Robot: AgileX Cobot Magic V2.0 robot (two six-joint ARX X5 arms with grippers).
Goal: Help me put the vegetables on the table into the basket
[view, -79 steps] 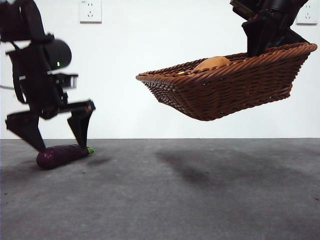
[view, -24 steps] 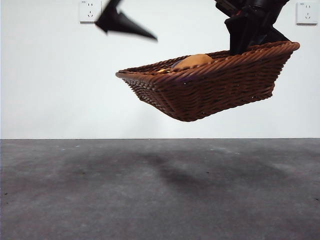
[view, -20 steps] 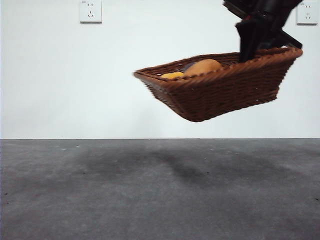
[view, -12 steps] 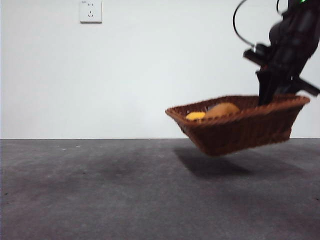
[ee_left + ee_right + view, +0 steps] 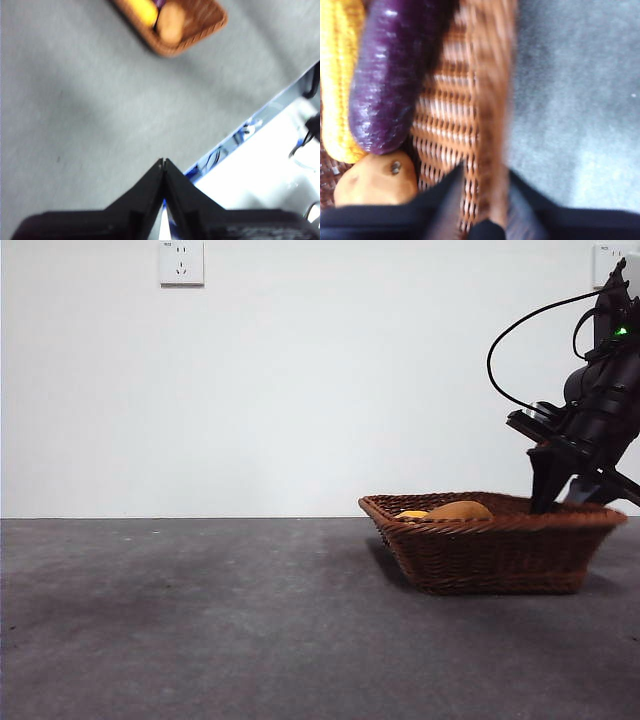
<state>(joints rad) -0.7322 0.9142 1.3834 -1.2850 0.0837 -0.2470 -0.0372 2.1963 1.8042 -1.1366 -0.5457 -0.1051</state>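
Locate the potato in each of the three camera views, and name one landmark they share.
Front view: the potato peeks over the near rim of the basket, on the table at right.
Left wrist view: a tan oval at the top, inside the basket, beside the yellow vegetable.
Right wrist view: lower left, just below the eggplant, near the right end effector.
Shared landmark: the basket's woven rim.

The basket [image 5: 492,552] sits on the table [image 5: 200,620], a claw [image 5: 562,495] at its rim.
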